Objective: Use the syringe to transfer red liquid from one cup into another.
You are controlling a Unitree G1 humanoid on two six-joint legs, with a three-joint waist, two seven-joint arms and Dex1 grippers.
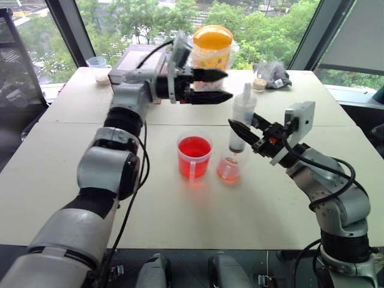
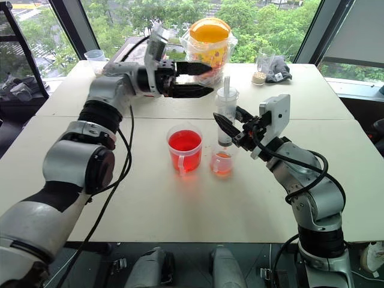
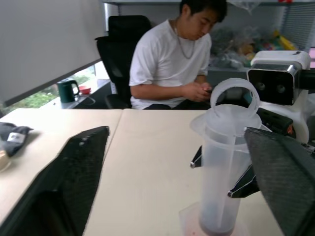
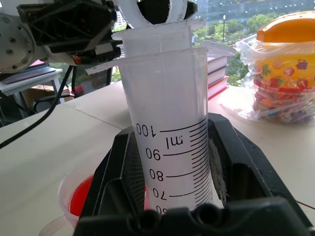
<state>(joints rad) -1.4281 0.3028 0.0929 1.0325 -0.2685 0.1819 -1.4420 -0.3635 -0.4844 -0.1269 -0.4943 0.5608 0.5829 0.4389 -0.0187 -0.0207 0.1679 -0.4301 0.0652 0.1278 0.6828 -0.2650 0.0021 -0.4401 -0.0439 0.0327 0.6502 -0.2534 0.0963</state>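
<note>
Left gripper (image 1: 220, 85): matte black fingers spread, holding nothing, raised far-left of syringe. Larger clear cup (image 1: 194, 155), vivid red liquid (image 1: 194, 146), mid-table. Right beside: smaller pale-orange cup (image 1: 228, 169), translucent ribbed syringe (image 1: 242, 120) upright above, clamped by right gripper (image 1: 247, 131).

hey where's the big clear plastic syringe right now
In the head views, the large clear plastic syringe stands upright, clamped in the right gripper, tip down over the smaller pale-orange cup, right of the larger red-filled cup.
</note>
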